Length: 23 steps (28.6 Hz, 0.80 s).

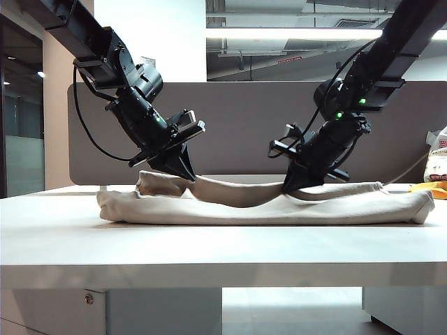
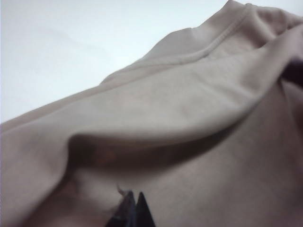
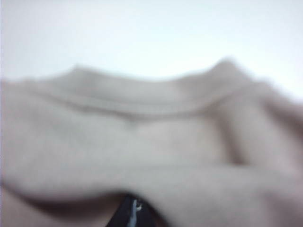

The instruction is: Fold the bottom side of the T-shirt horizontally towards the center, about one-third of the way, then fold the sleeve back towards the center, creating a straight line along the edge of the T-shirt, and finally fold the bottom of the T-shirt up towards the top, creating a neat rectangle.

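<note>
T-shirt (image 1: 279,206): flat across the table (image 1: 209,244) | left gripper (image 1: 183,172) at 9 o'clock, right gripper (image 1: 293,187) at 3 o'clock: both pinched tight on cloth | why: lifting one side to fold it

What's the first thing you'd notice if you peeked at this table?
Two black robot arms leaning down from the upper corners, like claws over laundry. The left gripper and the right gripper are both shut, each pinching a fold of the beige T-shirt, which lies stretched nearly across the pale table. The cloth sags in a dip between the two pinched spots.
</note>
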### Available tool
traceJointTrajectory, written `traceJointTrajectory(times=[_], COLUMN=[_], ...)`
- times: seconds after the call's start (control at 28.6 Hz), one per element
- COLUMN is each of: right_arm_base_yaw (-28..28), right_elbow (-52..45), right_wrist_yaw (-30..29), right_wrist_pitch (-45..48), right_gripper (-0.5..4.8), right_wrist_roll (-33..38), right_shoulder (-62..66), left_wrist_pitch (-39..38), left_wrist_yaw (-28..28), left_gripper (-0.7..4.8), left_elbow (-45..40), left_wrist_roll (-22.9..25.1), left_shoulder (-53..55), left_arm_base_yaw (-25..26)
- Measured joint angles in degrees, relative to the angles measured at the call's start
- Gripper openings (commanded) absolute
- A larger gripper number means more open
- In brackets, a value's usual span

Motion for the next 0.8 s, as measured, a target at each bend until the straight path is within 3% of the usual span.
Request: traceJointTrajectory(times=[0.38,0.66,0.8], right_arm_base_yaw=[-2.1,-5.7,-7.4], right_elbow=[6.7,8.0,10.5], right_wrist_yaw=[0.9,0.7,0.4], right_wrist_pitch=[-1.3,-4.3,-9.0], right_gripper=[-0.07,-0.07,-0.07], right_wrist_roll=[2.1,2.1,0.6], right_shoulder=[7.1,7.1,6.8], left_wrist_pitch=[-1.2,-1.0,-0.8], left_wrist_yaw=[-0.1,-6.2,-6.5], left_gripper=[-0.06,-0.06,-0.06], left_elbow=[0.1,0.0,0.0], left_wrist_roll=[0.2,0.2,0.2], left_shoulder=[0.0,0.0,-0.1], left_arm_base_yaw=[0.0,1.0,2.9])
